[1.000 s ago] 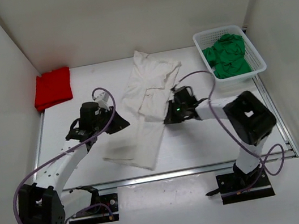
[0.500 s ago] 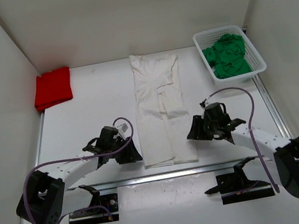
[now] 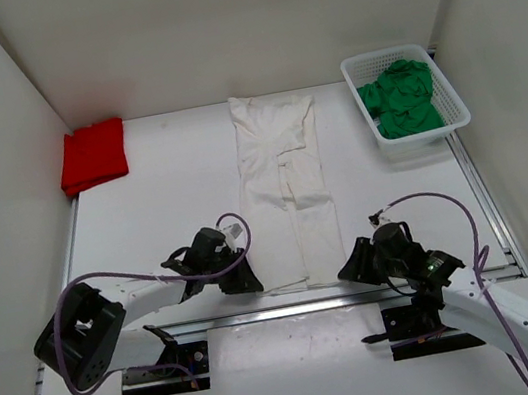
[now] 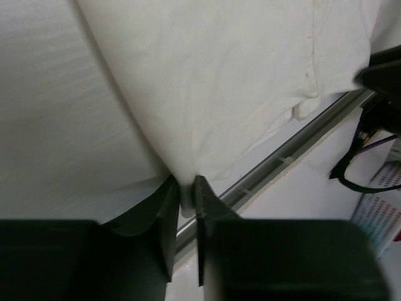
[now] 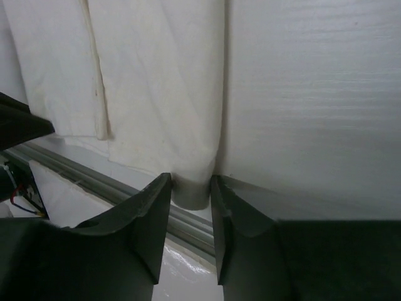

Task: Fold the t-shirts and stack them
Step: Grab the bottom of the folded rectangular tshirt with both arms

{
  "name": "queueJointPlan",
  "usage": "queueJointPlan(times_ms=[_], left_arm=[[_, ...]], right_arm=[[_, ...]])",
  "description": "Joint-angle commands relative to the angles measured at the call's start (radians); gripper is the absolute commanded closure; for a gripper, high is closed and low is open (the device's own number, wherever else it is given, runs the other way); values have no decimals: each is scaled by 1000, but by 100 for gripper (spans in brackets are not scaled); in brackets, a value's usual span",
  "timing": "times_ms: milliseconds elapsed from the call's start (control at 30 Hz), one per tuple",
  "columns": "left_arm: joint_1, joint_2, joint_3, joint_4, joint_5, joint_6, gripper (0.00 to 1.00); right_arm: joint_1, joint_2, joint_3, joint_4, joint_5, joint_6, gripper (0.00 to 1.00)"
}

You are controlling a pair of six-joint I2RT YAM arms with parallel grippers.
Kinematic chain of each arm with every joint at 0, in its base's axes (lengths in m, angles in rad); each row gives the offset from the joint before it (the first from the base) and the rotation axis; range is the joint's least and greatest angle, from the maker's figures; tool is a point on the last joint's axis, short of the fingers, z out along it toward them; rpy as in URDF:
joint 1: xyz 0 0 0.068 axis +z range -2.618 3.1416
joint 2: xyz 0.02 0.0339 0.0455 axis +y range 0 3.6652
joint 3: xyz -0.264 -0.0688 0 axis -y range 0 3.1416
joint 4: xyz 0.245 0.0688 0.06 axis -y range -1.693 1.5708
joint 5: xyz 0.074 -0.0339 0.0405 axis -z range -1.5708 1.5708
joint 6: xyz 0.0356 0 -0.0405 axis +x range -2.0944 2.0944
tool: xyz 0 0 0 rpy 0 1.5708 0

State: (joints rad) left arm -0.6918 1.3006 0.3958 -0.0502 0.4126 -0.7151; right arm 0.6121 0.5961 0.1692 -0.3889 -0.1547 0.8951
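Open table [image 3: 162, 194] separates white t-shirt [image 3: 284, 184] from red t-shirt [image 3: 93, 155].

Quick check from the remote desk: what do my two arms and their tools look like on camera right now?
The left arm and right arm both have white links and chunky black joint housings, and stand on black base plates. A lilac cable loops loosely along each. The left tool and right tool are black, each with two broad wedge-shaped fingers tapering toward the tips.
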Motion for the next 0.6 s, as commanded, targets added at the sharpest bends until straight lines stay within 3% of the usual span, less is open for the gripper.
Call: queueJointPlan(times_ms=[0,100,167,333,433,533,567], left_arm=[[-18,12,0,24,-12,-12,80],[-17,2,0,20,2,-14,100],[-26,-29,20,-78,1,5,100],[-8,-307,-3,-359,86,19,100],[18,-443,67,-520,140,3,100],[90,-451,167,-568,82,32,100],[116,-413,187,-551,113,49,100]], right_arm=[[28,-7,-43,-42,12,68,72],[32,20,-27,-24,4,65,92],[75,33,0,-62,4,57,100],[311,-11,116,-186,61,186,99],[423,-10,206,-277,138,234,99],[261,56,298,-254,95,43,100],[121,94,329,-234,13,-69,100]])
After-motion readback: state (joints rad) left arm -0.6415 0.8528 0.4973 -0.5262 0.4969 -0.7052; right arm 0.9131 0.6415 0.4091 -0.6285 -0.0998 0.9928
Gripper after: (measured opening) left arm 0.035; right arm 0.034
